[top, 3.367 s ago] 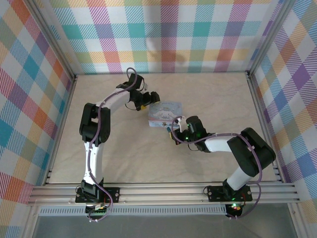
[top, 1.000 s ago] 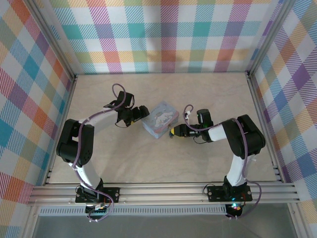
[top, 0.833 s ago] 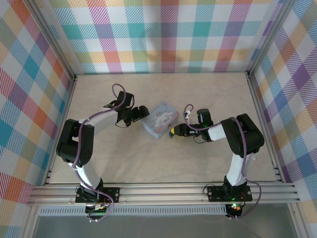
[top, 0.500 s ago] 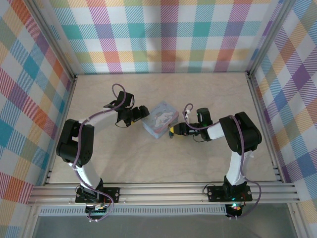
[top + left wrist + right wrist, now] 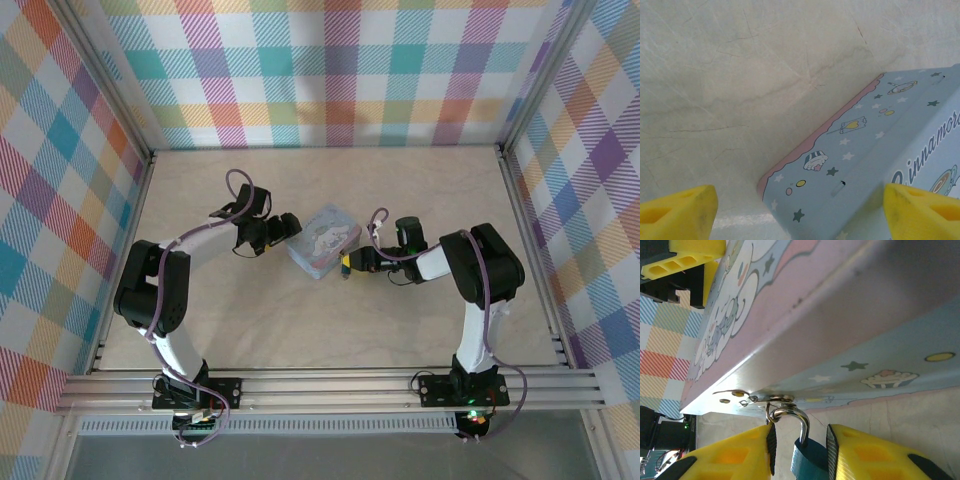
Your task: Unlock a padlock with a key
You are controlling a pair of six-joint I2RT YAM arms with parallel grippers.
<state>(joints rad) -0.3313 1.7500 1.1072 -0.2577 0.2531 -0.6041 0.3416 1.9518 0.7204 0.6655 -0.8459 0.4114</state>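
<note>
Left arm (image 5: 200, 240) bent at the elbow, forearm reaching right toward the centre; left gripper (image 5: 283, 228) with jaws spread wide. Right arm (image 5: 440, 262) folded, forearm extended left; right gripper (image 5: 347, 264) held low, jaws narrowly parted.

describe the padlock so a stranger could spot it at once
Find the pale blue cartoon tin mid-table. The padlock is hooked to a small clasp on its side, between yellow fingers. It is tiny, with a dark blue body and a thin silver loop.
</note>
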